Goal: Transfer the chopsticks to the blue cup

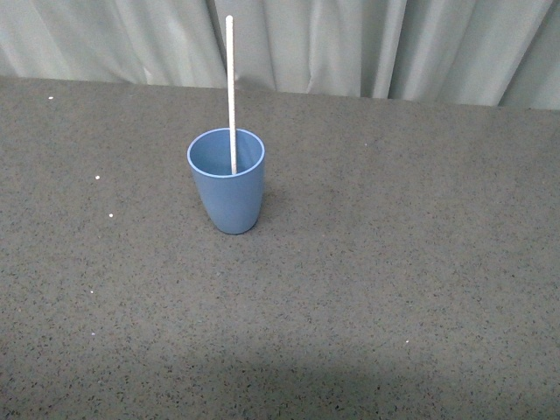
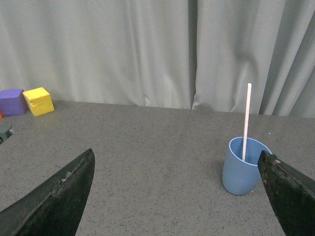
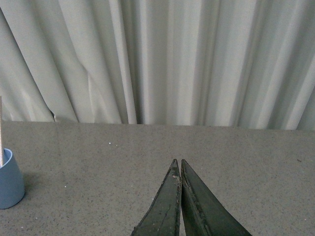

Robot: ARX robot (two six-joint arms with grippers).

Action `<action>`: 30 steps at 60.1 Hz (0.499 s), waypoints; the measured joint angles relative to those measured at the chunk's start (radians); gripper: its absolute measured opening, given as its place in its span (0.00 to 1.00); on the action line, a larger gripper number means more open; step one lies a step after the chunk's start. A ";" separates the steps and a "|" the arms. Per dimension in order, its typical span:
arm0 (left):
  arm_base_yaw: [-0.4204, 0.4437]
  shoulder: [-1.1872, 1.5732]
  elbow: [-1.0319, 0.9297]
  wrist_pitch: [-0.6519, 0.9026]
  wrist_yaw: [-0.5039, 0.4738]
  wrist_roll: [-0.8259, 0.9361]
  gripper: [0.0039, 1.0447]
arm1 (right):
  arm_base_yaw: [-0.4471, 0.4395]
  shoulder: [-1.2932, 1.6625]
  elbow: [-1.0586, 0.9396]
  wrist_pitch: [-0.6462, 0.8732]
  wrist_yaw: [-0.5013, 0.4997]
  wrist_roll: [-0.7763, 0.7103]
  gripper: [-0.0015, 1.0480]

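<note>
Standing upright in the blue cup (image 1: pixel 227 181), upper centre-left of the front view, the chopstick (image 1: pixel 231 87) leans on its far wall, so the job looks done: left gripper (image 2: pixel 172 196) fingers spread, right gripper (image 3: pixel 178 196) fingers pressed together, both well apart from it.

My right gripper (image 3: pixel 178 164) has its two dark fingers pressed together, holding nothing, above a speckled grey table (image 3: pixel 197 147). At nine o'clock from the tips, the blue cup (image 3: pixel 9 182) stands with the chopstick (image 3: pixel 1 132) rising from it. Pale pleated curtains (image 3: pixel 172 59) hang behind.
</note>
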 joint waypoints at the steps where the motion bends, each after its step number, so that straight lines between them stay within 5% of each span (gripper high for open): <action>1: 0.000 0.000 0.000 0.000 0.000 0.000 0.94 | 0.000 0.000 0.000 0.000 0.000 0.000 0.05; 30: 0.000 0.000 0.000 0.000 0.000 0.000 0.94 | 0.000 0.000 0.000 0.000 0.000 0.000 0.85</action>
